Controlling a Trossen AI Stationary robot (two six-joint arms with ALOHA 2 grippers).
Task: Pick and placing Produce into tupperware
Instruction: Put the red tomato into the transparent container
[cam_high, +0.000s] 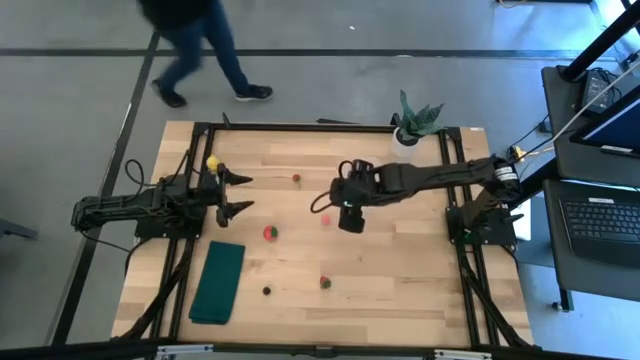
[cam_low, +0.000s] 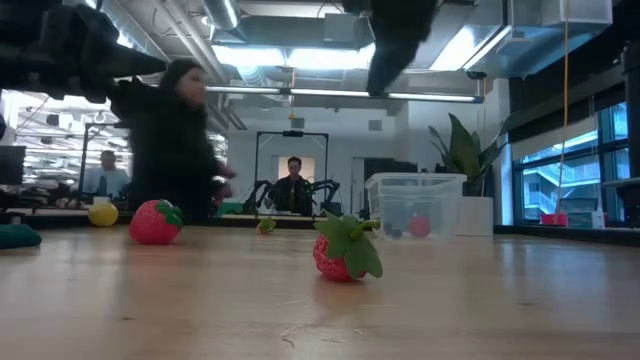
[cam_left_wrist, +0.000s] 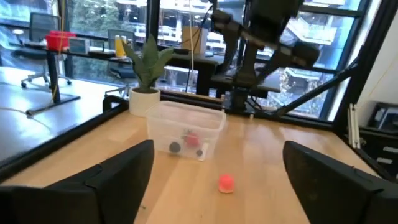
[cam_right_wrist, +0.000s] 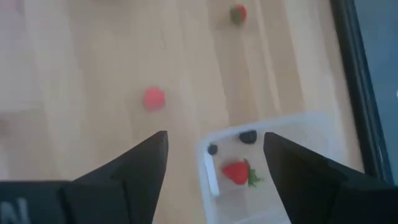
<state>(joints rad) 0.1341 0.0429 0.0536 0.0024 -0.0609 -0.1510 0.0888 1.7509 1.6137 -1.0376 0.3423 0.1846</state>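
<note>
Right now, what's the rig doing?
Sorting toy produce into the tupperware. The right gripper hangs open above the tub, which already holds a strawberry and two dark berries. A pink piece lies just beside it on the table; more strawberries remain scattered. The left gripper waits open at the table's left side.

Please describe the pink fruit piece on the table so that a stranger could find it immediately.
Start at the white plant pot on the table's far edge, then follow the right arm to the right gripper above the clear tupperware. The pink piece lies on bare wood beside the tub: plain, round, without green leaves, unlike the strawberries.
</note>
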